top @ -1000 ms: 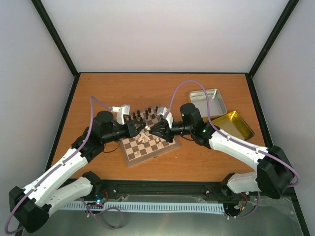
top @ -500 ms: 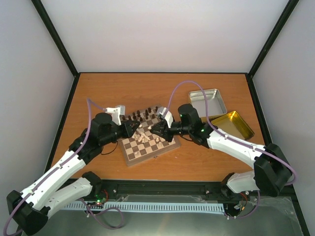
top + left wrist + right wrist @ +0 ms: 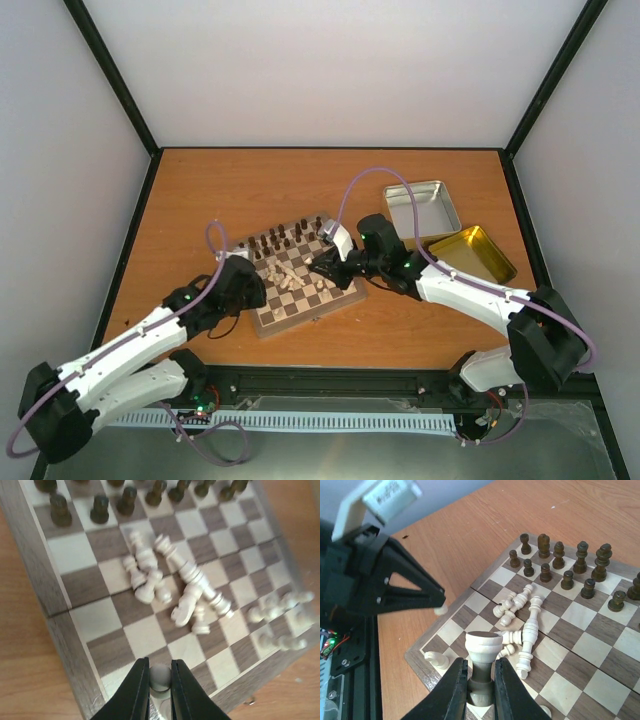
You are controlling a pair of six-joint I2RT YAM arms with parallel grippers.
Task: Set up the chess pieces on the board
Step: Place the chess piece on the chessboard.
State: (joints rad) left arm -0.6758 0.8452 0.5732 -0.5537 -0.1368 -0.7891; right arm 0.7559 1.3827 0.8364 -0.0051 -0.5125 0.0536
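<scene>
The left gripper [image 3: 160,666] is clamping a cream pawn [image 3: 160,676] over the edge of the board [image 3: 89,615]. The right gripper [image 3: 481,669] is pinching a cream rook [image 3: 483,647] above the board.

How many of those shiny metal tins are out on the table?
2. A silver tin lies to the right of the board, toward the far side of the table. A gold tin sits close beside it, nearer and further right, partly behind the right arm. None seem hidden.
</scene>
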